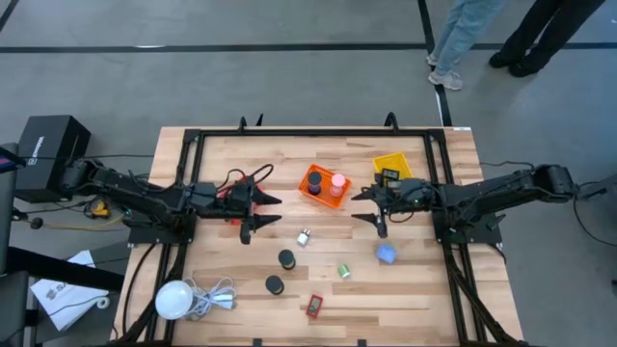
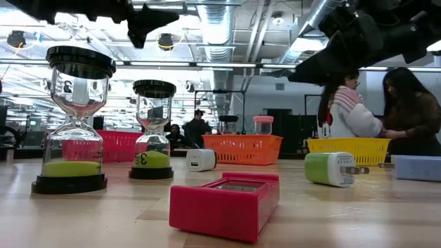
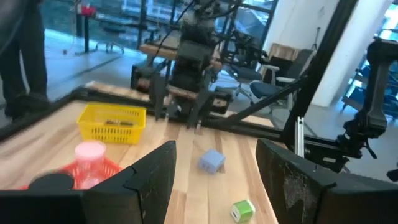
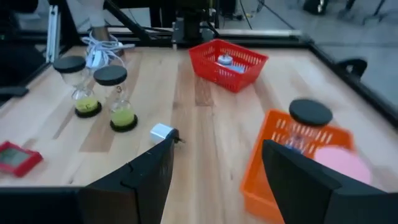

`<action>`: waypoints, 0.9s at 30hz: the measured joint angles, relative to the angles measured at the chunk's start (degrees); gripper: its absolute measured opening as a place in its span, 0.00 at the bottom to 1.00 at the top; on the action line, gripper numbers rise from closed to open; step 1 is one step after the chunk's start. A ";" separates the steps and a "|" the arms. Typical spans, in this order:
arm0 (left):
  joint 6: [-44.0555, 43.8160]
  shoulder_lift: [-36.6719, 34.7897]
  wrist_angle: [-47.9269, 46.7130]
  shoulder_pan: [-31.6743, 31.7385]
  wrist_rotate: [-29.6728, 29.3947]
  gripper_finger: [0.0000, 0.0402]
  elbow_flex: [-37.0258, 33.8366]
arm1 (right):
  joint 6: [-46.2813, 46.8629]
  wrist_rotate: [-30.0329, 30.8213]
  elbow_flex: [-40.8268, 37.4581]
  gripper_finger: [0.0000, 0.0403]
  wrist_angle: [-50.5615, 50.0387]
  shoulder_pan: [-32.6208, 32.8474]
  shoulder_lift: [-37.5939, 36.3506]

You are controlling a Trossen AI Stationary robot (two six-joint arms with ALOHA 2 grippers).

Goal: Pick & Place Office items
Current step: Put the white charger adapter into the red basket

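overhead, both tools gape empty: left tool (image 1: 258, 209), right tool (image 1: 371, 207) flank orange basket (image 1: 310, 181).

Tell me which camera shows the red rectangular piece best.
The low view: the red rectangular piece lies close and unobstructed on the table. The high view shows it small, near the table's front edge; the right wrist view catches it at the frame edge; the left wrist view misses it.

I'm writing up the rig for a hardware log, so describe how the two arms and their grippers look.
Both arms are dark, jointed and slim. The left gripper and the right gripper each end in two pointed black fingers. A red basket shows beneath the left arm's wrist. From the wrist cameras the fingers look like broad, flat black plates. Dark cables run from both arm bases along the black table frame.
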 joint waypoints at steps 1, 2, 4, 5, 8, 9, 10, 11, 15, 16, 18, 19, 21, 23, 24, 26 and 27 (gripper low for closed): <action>0.72 0.82 0.13 -0.14 0.05 0.54 0.82 | 0.61 0.01 0.00 0.58 -0.26 -0.38 0.02; 1.37 1.64 -0.03 -0.25 0.16 0.54 1.54 | -0.03 0.02 0.00 0.58 -0.36 -0.94 0.01; 1.52 3.97 -0.95 -0.53 0.35 0.54 3.79 | -1.51 0.04 0.00 0.58 -0.62 -2.30 0.11; 1.54 5.38 -2.27 -0.70 0.38 0.54 5.45 | -1.49 0.09 0.00 0.58 -1.04 -3.09 0.13; 1.30 9.98 -10.96 -0.71 0.47 0.54 11.47 | -0.17 0.07 0.00 0.58 -0.95 -5.02 0.13; 0.61 11.96 -14.06 -0.67 0.47 0.54 13.94 | 0.27 0.06 0.00 0.58 -0.99 -5.45 0.13; -0.18 13.68 -17.25 -0.60 0.49 0.54 16.36 | 0.30 0.06 0.00 0.58 -1.11 -5.80 0.13; -1.28 15.37 -20.68 -0.54 0.47 0.54 18.65 | 0.31 0.04 0.00 0.58 -1.19 -6.08 0.13; -3.29 22.57 -29.39 -0.64 0.75 0.54 27.00 | 0.43 0.04 0.00 0.58 -2.55 -6.40 0.17; -3.40 24.19 -30.59 -0.65 1.08 0.54 28.53 | 0.43 0.04 0.00 0.58 -2.74 -6.40 0.17; -4.43 27.18 -30.98 -0.65 1.75 0.54 31.01 | 0.45 0.04 0.00 0.58 -3.09 -6.38 0.17; -5.06 28.51 -31.42 -0.65 1.84 0.54 31.88 | 0.45 0.03 0.00 0.58 -3.13 -6.38 0.17; -6.94 31.28 -30.93 -0.56 1.86 0.54 33.49 | 0.45 -0.01 0.00 0.58 -3.13 -6.38 0.17; -8.85 33.75 -31.39 -0.56 1.86 0.54 34.53 | 0.45 -0.02 0.00 0.58 -3.17 -6.32 0.17; -9.03 34.80 -31.68 -0.56 1.96 0.54 35.02 | 0.45 -0.04 0.00 0.58 -3.36 -6.33 0.17; -9.29 36.63 -34.35 -0.15 3.93 0.54 37.01 | 0.43 -0.12 0.00 0.58 -3.61 -6.33 0.17; -10.14 37.32 -36.89 0.17 5.67 0.54 38.35 | 0.45 -0.15 0.00 0.58 -3.77 -6.33 0.17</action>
